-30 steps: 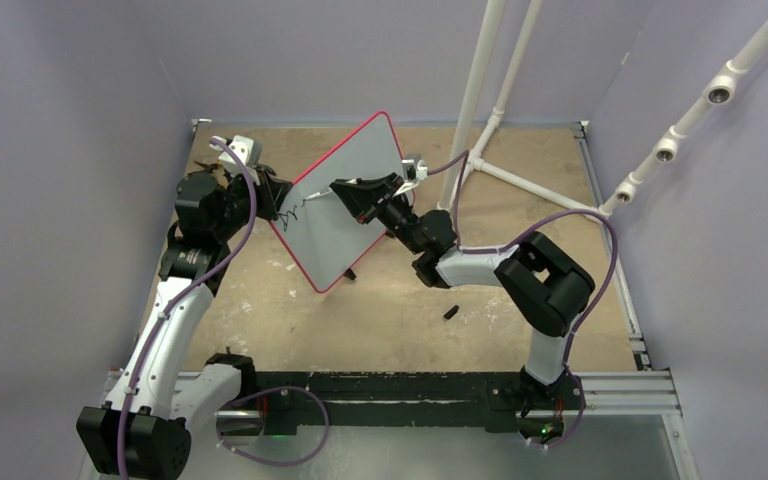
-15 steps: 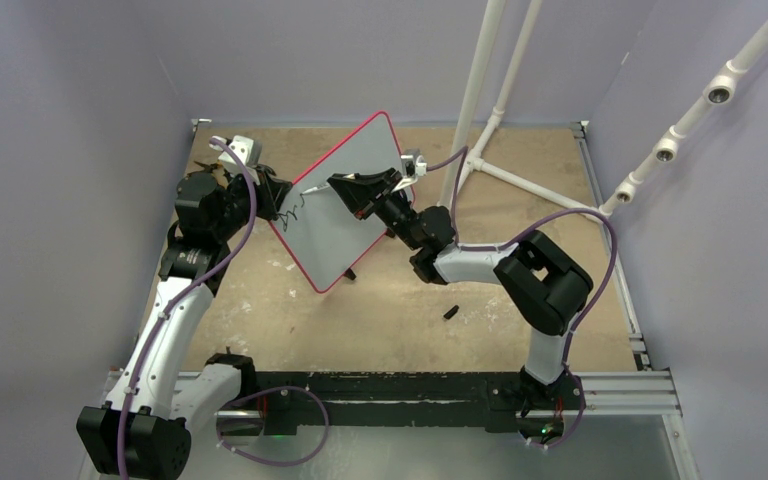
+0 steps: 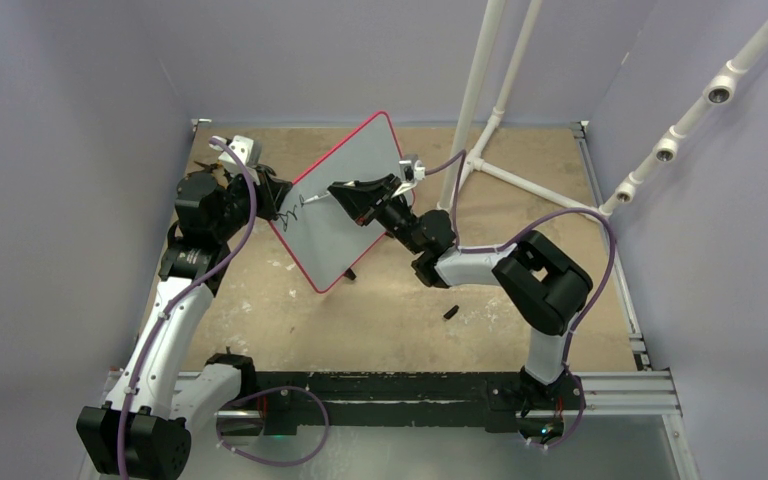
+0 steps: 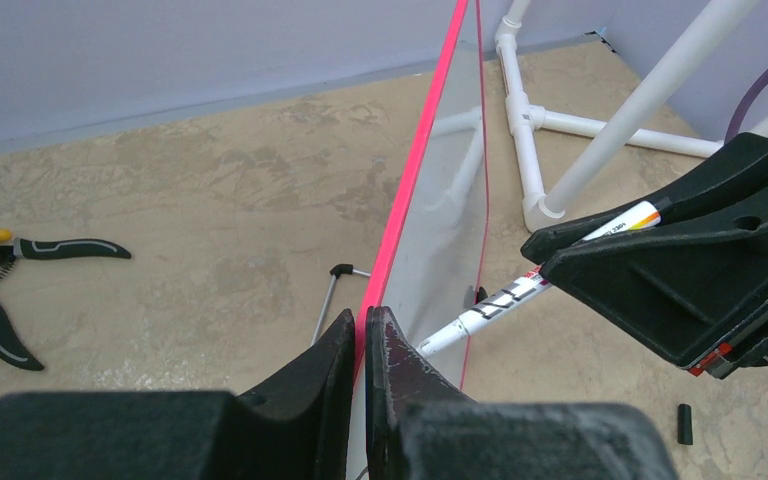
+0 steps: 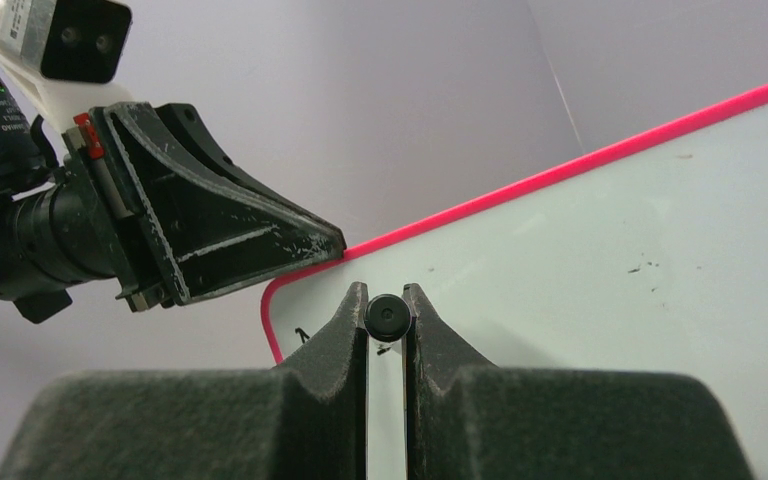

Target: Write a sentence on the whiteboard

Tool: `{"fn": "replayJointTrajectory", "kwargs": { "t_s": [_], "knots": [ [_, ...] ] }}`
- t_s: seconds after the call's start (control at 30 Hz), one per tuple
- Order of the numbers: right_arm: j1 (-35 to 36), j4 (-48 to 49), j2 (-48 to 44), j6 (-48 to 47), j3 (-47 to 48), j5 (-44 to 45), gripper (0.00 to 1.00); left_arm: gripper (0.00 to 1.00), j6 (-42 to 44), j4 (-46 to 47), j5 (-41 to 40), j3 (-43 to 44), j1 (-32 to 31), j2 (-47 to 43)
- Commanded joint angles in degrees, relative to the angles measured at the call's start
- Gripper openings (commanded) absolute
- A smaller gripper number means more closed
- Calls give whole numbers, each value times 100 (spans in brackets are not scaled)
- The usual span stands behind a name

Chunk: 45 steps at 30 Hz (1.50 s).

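Between the fingers of the left tool [image 4: 363, 318] sits the red rim of the board [image 4: 450, 200], seen edge-on. The jaws are all but closed and pinch that rim. We judge this grip serves two ends: it props the board tilted up off the table [image 3: 380, 320], and it braces the board against the push of writing.

Right tool [image 5: 387, 300]: clamped on a marker [image 5: 387, 316]. The barrel's butt end is seated between the fingers and the tip points away from the tool onto the white face. Held that way, wrist motion should carry straight to the tip.

The sentence [image 3: 297, 207] is only a few black strokes so far, just beside the left tool at the board's near corner. The rest of the face ahead of the right tool is bare, so we judge the task barely begun.

On the near side of the right tool a small black cap [image 3: 451, 312] lies on the table.
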Motion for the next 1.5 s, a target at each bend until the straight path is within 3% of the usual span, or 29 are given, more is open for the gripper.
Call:
{"fn": "replayJointTrajectory", "kwargs": {
  "t_s": [0.0, 1.47],
  "knots": [
    [-12, 106, 61, -22, -98, -94, 0, 6, -68, -71, 129, -56, 30, 27],
    [-12, -214, -258, -232, -236, 429, 0, 6, -85, -47, 179, -64, 59, 52]
  ]
}}
